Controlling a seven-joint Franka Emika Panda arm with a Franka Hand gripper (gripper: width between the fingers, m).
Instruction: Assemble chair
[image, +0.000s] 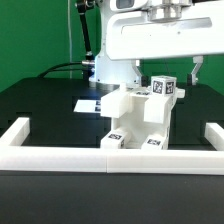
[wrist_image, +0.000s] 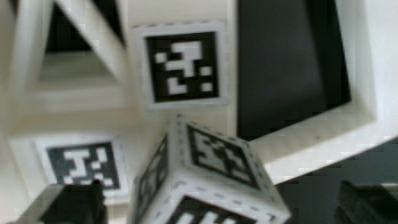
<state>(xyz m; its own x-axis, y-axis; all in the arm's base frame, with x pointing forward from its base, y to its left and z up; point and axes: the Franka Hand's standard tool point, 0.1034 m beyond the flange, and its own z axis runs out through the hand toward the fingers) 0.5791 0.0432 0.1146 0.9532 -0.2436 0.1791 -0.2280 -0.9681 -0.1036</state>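
The partly built chair of chunky white tagged pieces stands in the middle of the black table, just behind the barrier wall. A tagged white block sticks up at its top, on the exterior view's right. My gripper hangs right over that block, its fingers showing below the white hand. In the wrist view the same tagged block stands between my dark fingertips, with a gap on each side. The gripper is open around it. Behind it another tagged chair slab shows.
A long low white barrier wall runs along the table's front, with side arms at both ends. The marker board lies flat behind the chair on the exterior view's left. The robot's base stands at the back.
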